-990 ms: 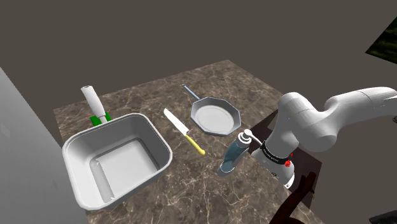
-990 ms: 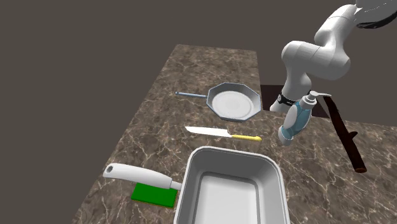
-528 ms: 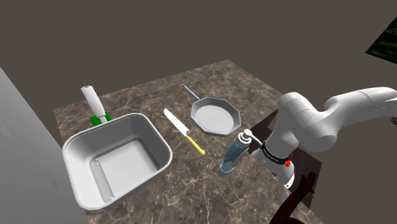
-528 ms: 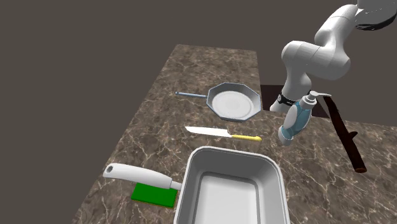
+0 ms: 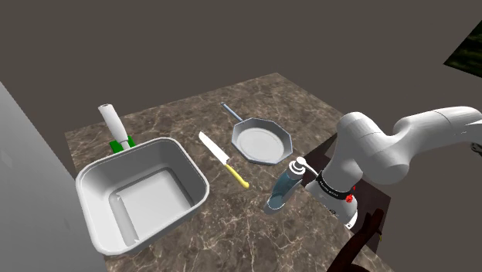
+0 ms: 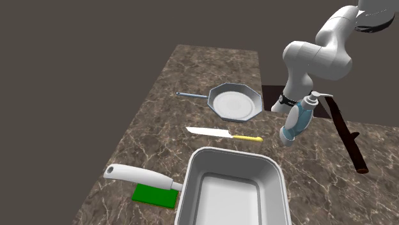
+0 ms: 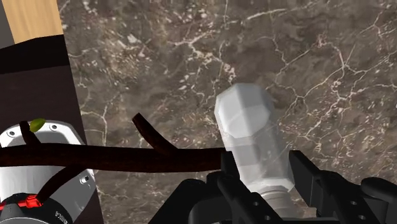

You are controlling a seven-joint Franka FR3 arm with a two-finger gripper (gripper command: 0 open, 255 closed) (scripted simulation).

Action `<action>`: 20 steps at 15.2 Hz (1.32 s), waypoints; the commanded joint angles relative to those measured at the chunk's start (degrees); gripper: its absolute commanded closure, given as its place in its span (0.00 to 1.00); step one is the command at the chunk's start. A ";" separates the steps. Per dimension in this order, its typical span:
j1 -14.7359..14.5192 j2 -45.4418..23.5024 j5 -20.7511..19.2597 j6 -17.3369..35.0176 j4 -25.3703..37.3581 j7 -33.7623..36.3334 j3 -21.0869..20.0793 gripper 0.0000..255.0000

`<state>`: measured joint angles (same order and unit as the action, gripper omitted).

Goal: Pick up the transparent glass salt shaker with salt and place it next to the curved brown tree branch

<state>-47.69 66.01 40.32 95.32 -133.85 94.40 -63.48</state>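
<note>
The salt shaker (image 5: 283,190) is a clear whitish faceted one, and it is between my gripper's fingers. In the second exterior view a bluish bottle sits just left of the curved dark brown branch (image 6: 346,135). My gripper (image 7: 268,169) is shut on the shaker (image 7: 253,137), with one black finger on each side of its body. The branch (image 7: 127,156) lies well below the gripper and does not touch the shaker. In the shoulder view, part of the branch (image 5: 357,241) shows at the lower right, below my arm.
On the marble counter (image 5: 193,116) lie an octagonal grey pan (image 5: 263,142), a yellow-handled knife (image 5: 224,160), a large white tub (image 5: 143,193) and a white-handled tool on a green block (image 5: 116,130). A grey wall (image 5: 23,193) rises at the shoulder view's left.
</note>
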 commanded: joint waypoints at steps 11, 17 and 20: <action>-0.56 0.92 5.80 6.70 -5.73 -0.02 -7.12 1.00; -0.34 0.99 9.03 10.06 -7.82 -0.02 -11.28 1.00; -0.15 0.97 10.31 11.34 -8.48 -0.04 -12.95 1.00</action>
<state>-48.05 67.03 50.19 106.23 -142.30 94.32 -75.79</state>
